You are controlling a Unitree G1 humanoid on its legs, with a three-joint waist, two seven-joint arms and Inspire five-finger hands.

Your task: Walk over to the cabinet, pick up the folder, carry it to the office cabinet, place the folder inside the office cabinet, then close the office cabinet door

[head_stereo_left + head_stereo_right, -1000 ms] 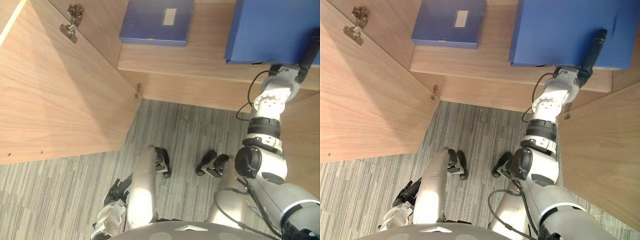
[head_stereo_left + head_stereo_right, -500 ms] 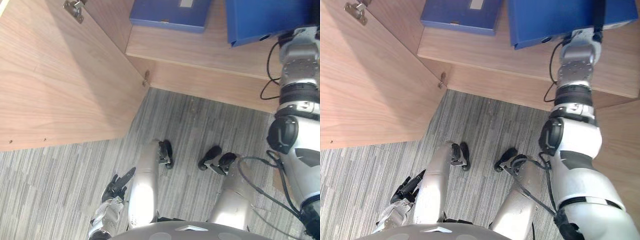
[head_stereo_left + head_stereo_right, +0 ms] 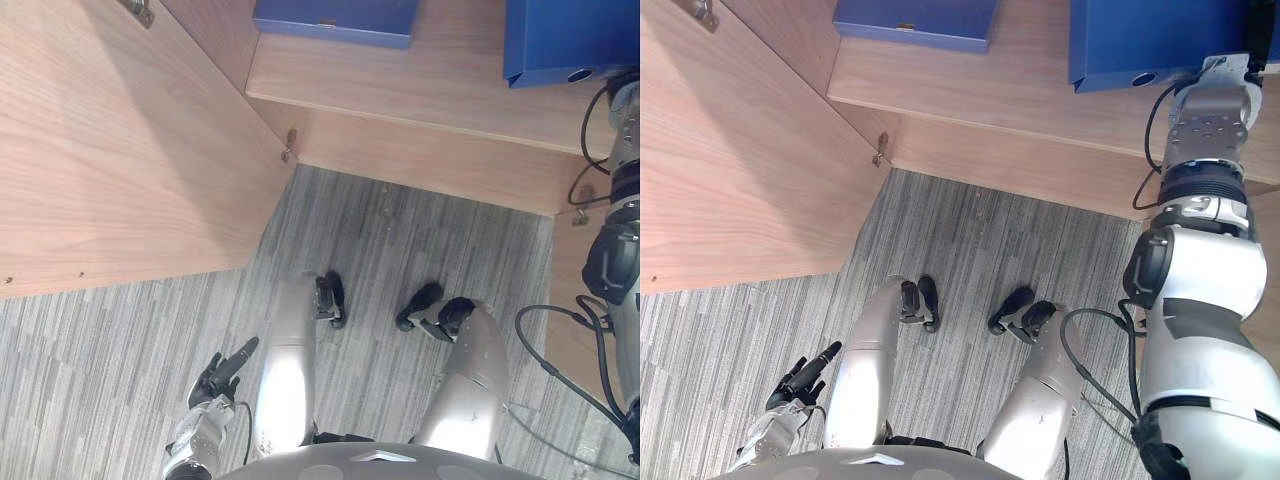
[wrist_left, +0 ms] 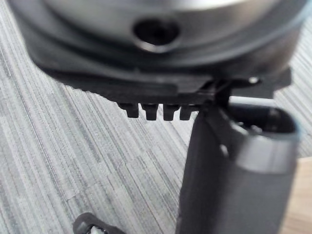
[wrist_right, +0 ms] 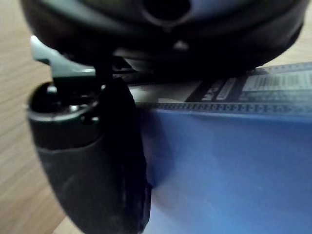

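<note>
Folder [image 3: 1140,40] at shelf [image 3: 1040,95] right end; second folder [image 3: 915,22] left; door [image 3: 740,150] open.

The folder [image 3: 1140,35] is blue, the cabinet [image 3: 1020,95] light wood-grain, the carpet [image 3: 970,250] grey-striped.

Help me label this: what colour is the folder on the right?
Blue folder, clearest in the right eye view.

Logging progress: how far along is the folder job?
Done: the robot is at the open office cabinet. In hand: right hand grips the blue folder over the shelf. To do: release it, close the door. Left hand hangs idle.
</note>
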